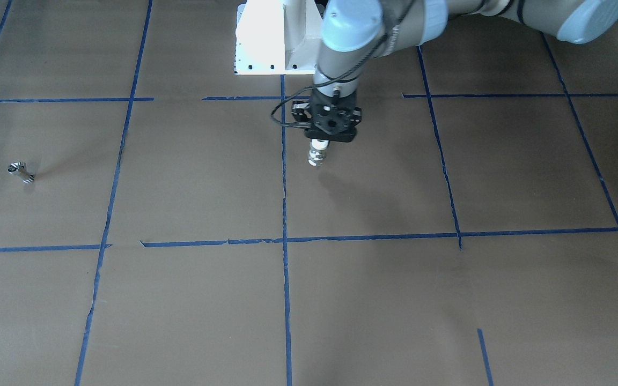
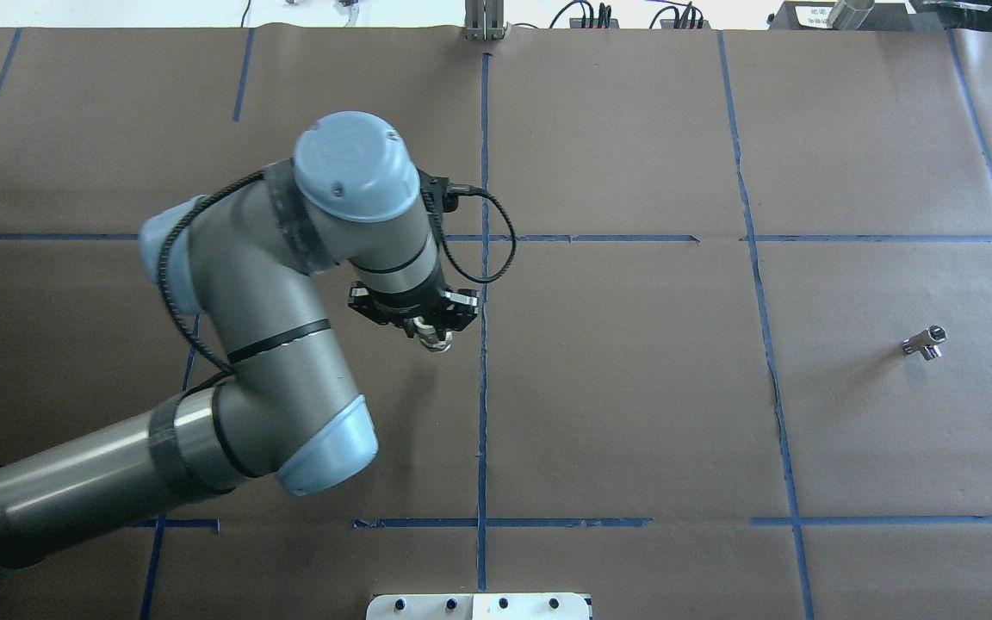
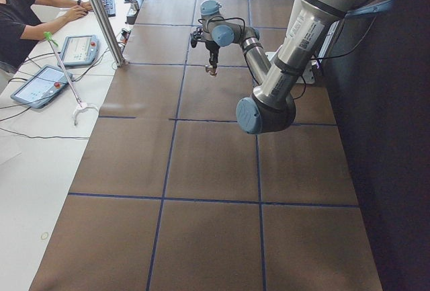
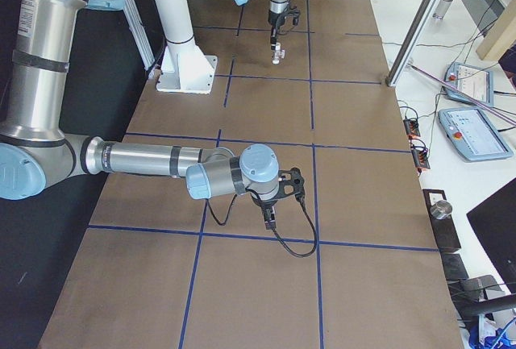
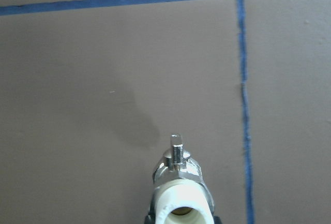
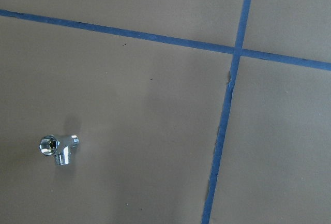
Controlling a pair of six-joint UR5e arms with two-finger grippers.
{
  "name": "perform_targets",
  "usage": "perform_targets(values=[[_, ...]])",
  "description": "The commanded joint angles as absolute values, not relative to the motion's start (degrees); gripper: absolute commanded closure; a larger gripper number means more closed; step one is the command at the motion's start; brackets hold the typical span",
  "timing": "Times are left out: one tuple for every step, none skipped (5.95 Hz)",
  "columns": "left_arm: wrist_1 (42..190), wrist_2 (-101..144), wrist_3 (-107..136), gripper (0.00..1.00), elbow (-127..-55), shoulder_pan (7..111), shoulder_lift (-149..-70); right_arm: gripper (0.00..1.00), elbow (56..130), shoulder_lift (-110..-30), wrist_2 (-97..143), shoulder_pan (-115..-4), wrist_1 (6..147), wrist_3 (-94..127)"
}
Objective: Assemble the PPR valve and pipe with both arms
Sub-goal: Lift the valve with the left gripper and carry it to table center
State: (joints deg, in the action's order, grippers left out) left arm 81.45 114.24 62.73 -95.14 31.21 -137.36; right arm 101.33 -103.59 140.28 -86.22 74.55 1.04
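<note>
Seemingly upright, the white-ended, silver-middled PPR valve (image 1: 315, 155) hangs in the left gripper (image 1: 319, 143).

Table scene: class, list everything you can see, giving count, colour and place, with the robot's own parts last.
valve: one, white ends, silvery middle, held in the left gripper near the centre line.
pipe: one, shiny metal, lying alone on the robot's right.
table: one, brown, crossed by blue tape lines.
pedestal: one, white, at the robot's base.
person: one, dark shirt, at a side desk.
left gripper: one, black, shut on the valve.
right gripper: one, black, above the table; state unclear.
</note>
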Motion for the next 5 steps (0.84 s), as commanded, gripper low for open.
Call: perform_targets(values=[[81.7, 110.8, 64.9, 1.00, -86.3, 29.2, -145.1, 0.00, 101.7, -103.6, 141.1, -86.2, 74.5, 1.0], [81.9, 108.4, 64.8, 1.00, -86.2, 27.6, -145.0, 0.00, 101.7, -103.6, 141.1, -86.2, 74.5, 1.1], [81.9, 107.8, 64.5, 1.00, -86.2, 27.2, -144.6, 0.00, 101.7, -103.6, 141.2, -86.2, 74.5, 1.1], [82.1, 105.9, 64.4, 1.00, -86.1, 26.2, -144.0, 0.00, 101.7, -103.6, 141.1, -86.2, 74.5, 1.2], [82.1, 105.9, 64.2, 1.00, -86.1, 26.1, -143.9, 0.00, 101.7, -103.6, 141.1, -86.2, 74.6, 1.2]])
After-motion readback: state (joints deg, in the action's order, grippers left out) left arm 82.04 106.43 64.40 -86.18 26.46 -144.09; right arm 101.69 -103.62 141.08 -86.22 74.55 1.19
